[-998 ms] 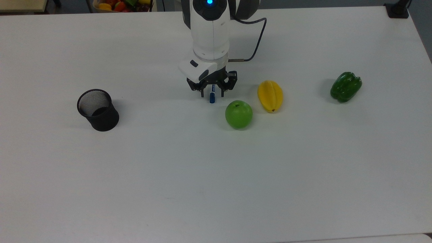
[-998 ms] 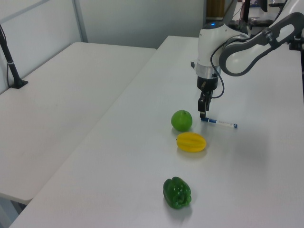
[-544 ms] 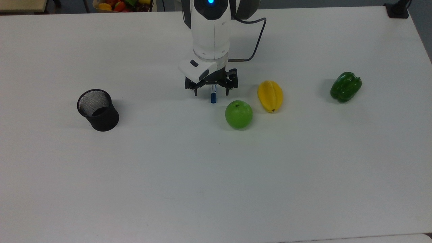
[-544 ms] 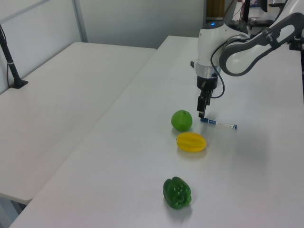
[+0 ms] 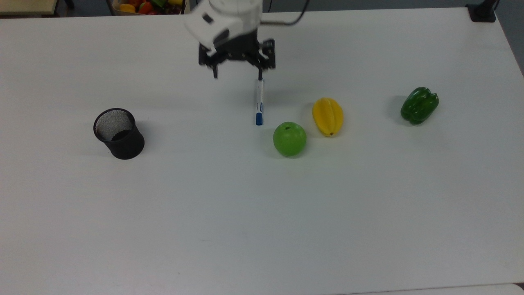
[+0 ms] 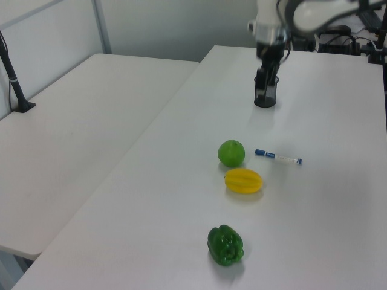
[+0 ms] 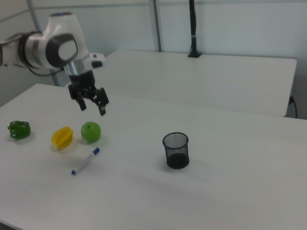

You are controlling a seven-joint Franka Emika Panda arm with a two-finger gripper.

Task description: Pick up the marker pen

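The marker pen (image 5: 259, 102) lies flat on the white table, white barrel with its blue cap toward the green apple; it also shows as the marker pen (image 6: 277, 157) and the marker pen (image 7: 85, 161). My gripper (image 5: 237, 74) hangs well above the table, open, with nothing between its fingers. In the right view the gripper (image 7: 92, 109) is in the air above the apple, clearly apart from the pen. In the left view the gripper (image 6: 265, 74) overlaps the black cup behind it.
A green apple (image 5: 290, 138) and a yellow star fruit (image 5: 328, 116) lie close to the pen's cap end. A green pepper (image 5: 419, 105) sits further to the top view's right. A black mesh cup (image 5: 118, 133) stands at the top view's left.
My gripper stood low over the pen, spread its fingers, then rose high and away. The pen stays lying where it was.
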